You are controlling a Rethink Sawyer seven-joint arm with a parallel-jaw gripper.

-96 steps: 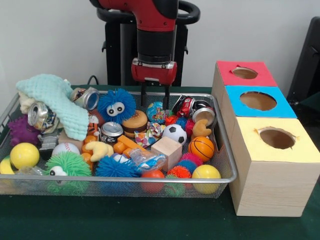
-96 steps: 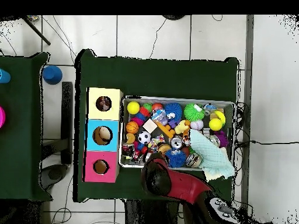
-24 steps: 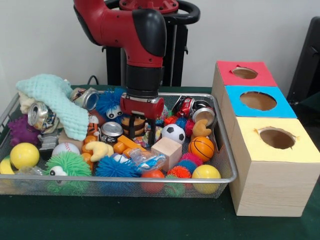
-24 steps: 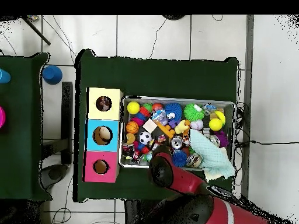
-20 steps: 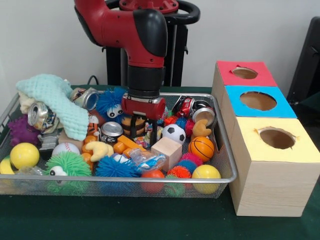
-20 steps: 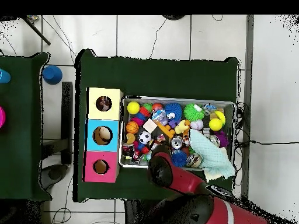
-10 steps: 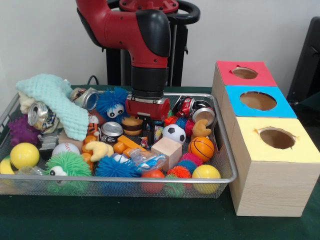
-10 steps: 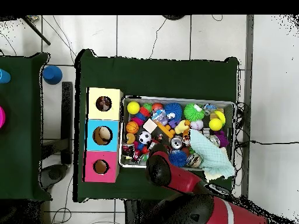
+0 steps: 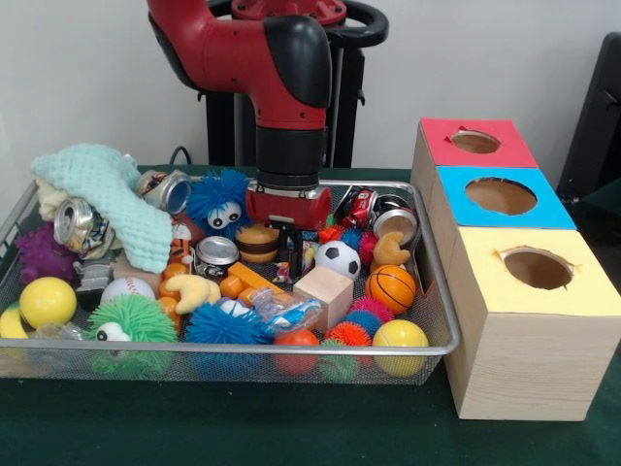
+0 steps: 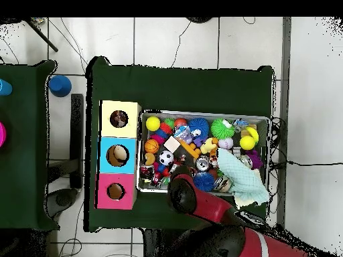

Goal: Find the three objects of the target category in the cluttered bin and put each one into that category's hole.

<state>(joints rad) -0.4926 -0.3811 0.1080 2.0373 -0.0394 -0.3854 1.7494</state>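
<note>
A red robot arm's gripper (image 9: 288, 245) hangs low in the wire bin (image 9: 441, 320), jaws apparently together on something multicoloured beside the toy burger (image 9: 255, 243); a weak pinch could drop it before the holed boxes (image 9: 529, 335).

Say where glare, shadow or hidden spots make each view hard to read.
Front view: even light, small glints on the silver can; the arm's wrist shades the tool, whose fingers merge with dark clutter. Overhead view: the arm hides the tool and the bin's nearest edge.
</note>
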